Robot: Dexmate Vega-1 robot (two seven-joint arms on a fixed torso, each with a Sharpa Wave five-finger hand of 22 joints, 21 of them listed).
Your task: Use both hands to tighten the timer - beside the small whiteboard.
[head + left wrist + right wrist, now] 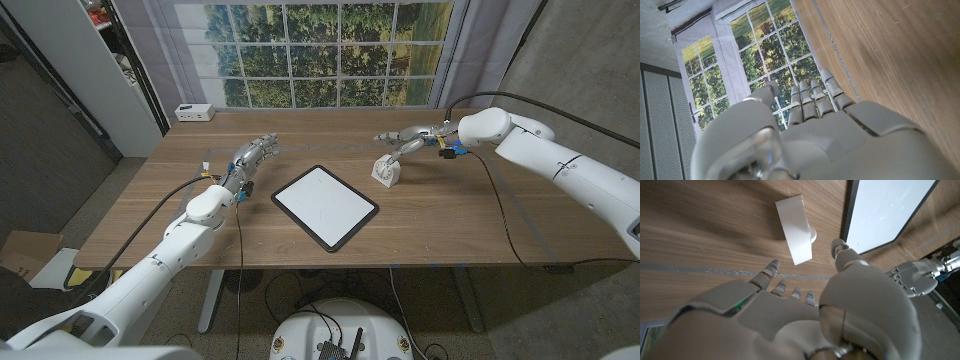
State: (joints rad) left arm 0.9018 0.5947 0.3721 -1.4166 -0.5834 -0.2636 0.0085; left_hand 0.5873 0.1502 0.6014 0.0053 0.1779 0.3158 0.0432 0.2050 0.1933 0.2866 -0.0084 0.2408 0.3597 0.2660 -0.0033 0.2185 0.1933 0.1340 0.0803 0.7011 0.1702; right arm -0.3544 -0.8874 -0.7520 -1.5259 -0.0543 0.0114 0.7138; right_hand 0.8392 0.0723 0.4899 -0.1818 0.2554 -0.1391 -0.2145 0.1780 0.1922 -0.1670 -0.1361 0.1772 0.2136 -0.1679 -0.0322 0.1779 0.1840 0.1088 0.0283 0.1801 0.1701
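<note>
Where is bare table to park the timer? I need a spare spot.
Bare wood lies between the whiteboard and the table's near edge, and along the far edge right of the white box. It is crowded around the timer, under the right robot hand.

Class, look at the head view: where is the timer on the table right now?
The white timer stands on the table's right half, just right of the small whiteboard, apart from its upper right edge. The right hand hovers just behind it.

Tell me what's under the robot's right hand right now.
The white timer sits on the wooden table just below the right hand, whose spread fingers hover above without touching it. The timer's underside and most of its dial are hidden.
</note>
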